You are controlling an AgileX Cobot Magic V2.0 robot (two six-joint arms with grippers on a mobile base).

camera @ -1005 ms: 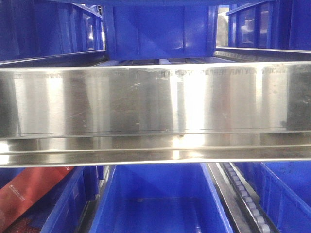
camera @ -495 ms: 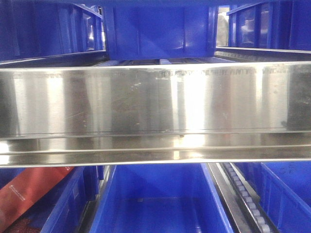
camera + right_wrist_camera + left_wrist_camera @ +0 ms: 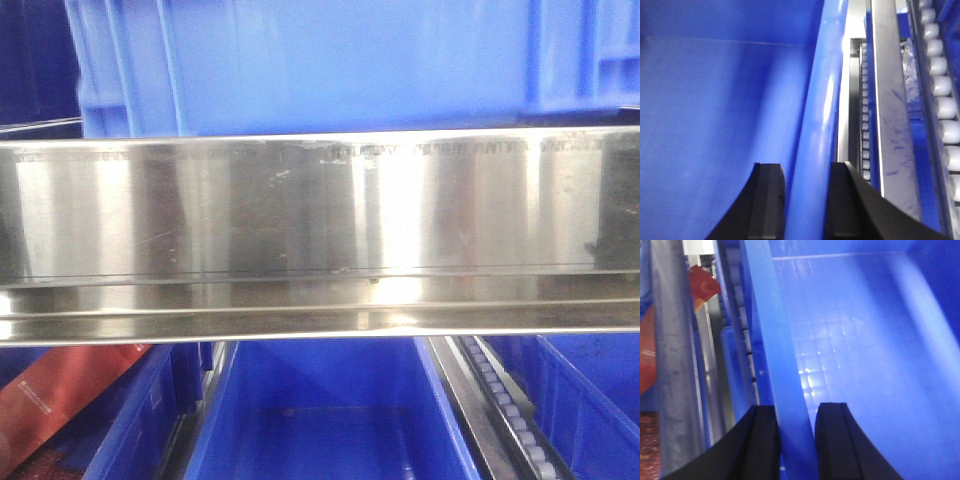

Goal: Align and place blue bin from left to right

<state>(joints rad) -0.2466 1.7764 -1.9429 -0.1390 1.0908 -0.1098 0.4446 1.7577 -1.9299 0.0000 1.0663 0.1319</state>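
Note:
The blue bin (image 3: pixel 340 65) fills the top of the front view, a wide lighter-blue wall just above the steel shelf beam. In the left wrist view my left gripper (image 3: pixel 796 409) straddles the bin's left wall rim (image 3: pixel 775 350), black fingers pressed on either side, shut on it. The bin's smooth inside (image 3: pixel 840 355) shows to the right of that rim. My right gripper (image 3: pixel 807 167) is likewise shut across the bin's right rim (image 3: pixel 820 110), with the bin's inside (image 3: pixel 715 115) to its left. Neither gripper shows in the front view.
A shiny steel shelf beam (image 3: pixel 320 230) crosses the front view. Below it stand open darker blue bins (image 3: pixel 330 420), a red package (image 3: pixel 60 400) at the left and a roller track (image 3: pixel 510 420) at the right. White rollers (image 3: pixel 940 95) and steel rails flank the held bin.
The lighter-blue bin has come into the front view and now covers the upper shelf level, hiding the darker bins seen there before. The lower shelf is unchanged.

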